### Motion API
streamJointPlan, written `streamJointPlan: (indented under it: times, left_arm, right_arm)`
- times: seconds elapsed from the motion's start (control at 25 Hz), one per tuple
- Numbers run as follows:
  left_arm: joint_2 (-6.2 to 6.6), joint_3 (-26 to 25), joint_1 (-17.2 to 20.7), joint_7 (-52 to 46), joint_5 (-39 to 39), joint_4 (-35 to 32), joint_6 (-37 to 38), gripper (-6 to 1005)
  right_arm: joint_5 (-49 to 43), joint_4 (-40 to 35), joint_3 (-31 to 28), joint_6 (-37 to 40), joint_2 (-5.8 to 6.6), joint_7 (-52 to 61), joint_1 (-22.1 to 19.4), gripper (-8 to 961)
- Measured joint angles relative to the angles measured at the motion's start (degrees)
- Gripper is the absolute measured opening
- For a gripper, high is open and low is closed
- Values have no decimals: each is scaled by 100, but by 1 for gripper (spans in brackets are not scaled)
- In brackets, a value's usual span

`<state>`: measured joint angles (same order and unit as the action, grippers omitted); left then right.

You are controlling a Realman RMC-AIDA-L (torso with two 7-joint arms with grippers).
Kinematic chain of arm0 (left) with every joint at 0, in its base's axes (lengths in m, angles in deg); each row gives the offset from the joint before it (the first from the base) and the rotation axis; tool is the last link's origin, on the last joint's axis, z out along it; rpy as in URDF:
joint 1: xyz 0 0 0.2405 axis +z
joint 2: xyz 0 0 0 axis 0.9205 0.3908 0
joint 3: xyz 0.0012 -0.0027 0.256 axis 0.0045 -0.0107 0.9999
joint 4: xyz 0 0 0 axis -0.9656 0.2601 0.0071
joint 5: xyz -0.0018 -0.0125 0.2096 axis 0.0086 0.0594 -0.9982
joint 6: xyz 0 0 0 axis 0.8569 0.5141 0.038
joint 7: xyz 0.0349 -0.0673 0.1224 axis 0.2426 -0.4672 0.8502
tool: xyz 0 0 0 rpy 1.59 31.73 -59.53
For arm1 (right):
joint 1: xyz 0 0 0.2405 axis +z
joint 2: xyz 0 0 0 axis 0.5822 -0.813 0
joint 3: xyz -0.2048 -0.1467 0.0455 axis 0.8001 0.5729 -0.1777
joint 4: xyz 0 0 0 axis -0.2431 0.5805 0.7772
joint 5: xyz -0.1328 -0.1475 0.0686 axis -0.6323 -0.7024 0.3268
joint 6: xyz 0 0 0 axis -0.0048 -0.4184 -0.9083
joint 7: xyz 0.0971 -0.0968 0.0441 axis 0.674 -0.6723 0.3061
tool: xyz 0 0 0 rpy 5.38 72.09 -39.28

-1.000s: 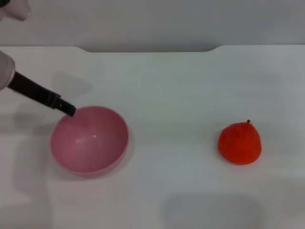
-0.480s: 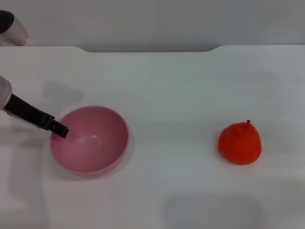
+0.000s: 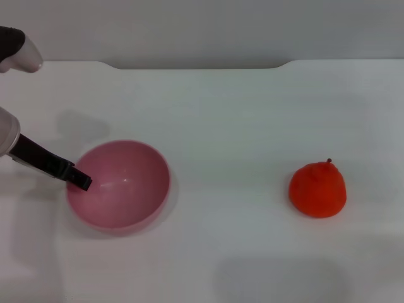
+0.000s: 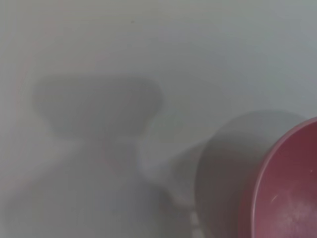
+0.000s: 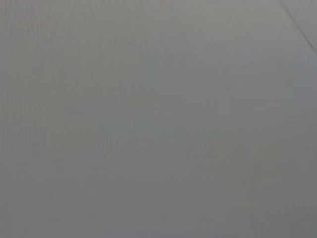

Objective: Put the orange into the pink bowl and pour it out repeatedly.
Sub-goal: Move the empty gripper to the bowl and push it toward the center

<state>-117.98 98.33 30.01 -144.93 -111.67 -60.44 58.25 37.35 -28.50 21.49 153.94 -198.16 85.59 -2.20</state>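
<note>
The pink bowl (image 3: 120, 184) stands upright on the white table at the left, with nothing inside it. My left gripper (image 3: 81, 182) reaches in from the left edge, its dark tip at the bowl's left rim. The left wrist view shows part of the bowl's rim (image 4: 282, 183) and the arm's shadow on the table. The orange (image 3: 317, 189) lies on the table far to the right, stem nub up, apart from the bowl and from both arms. My right gripper is out of view; its wrist view shows only a plain grey surface.
The white table (image 3: 227, 126) stretches between bowl and orange. Its back edge, with a shallow notch, runs along the top of the head view. Part of the left arm's white housing (image 3: 19, 50) shows in the top left corner.
My left gripper has slid from the bowl's far rim down and to the left, ending at its left rim. Bowl and orange have stayed in place.
</note>
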Motion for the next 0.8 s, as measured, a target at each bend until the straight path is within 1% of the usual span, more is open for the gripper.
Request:
streamJointPlan:
  times: [0.16, 0.4, 0.8]
  left_arm:
    - [0, 171, -14, -10, 0, 60, -86, 777]
    - [-5, 225, -108, -22, 2, 183, -118, 776]
    - [-6, 240, -134, -24, 1, 112, -229, 433]
  right_arm:
    - [0, 3, 0, 0, 0, 0, 6, 604]
    - [0, 14, -22, 0, 1, 0, -3, 604]
    - [12, 35, -52, -1, 1, 0, -13, 605]
